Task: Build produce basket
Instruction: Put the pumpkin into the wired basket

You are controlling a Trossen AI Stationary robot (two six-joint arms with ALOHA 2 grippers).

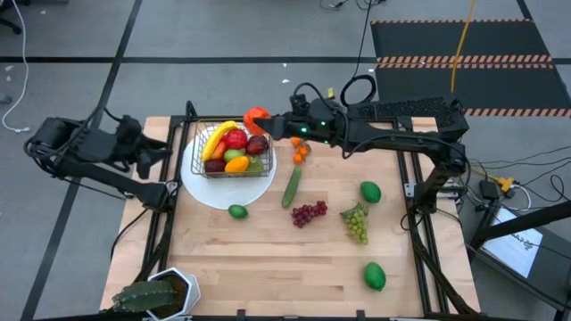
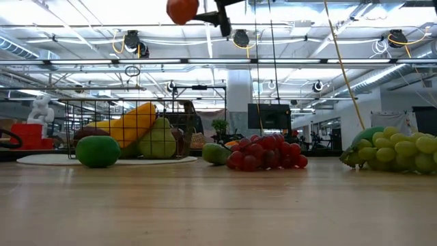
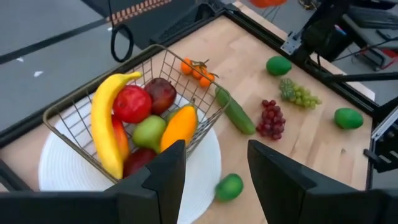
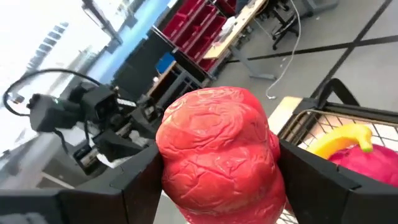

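We see wire basket upright on far-left part of counter, packed w/ banana, red apples, green pear, orange-yellow mango. Red lumpy fruit held in right hand, above basket's far right corner. Loose on counter: cucumber just right of basket, sm. oranges beyond it, purple grapes, green grapes, lime near basket, 2 more green fruits well right.

Even, bright light falls from ceiling strip lamps, which glare white in the low view. Shadows on the tabletop are soft and faint. In the right wrist view the windows blow out and the near red fruit is slightly soft.
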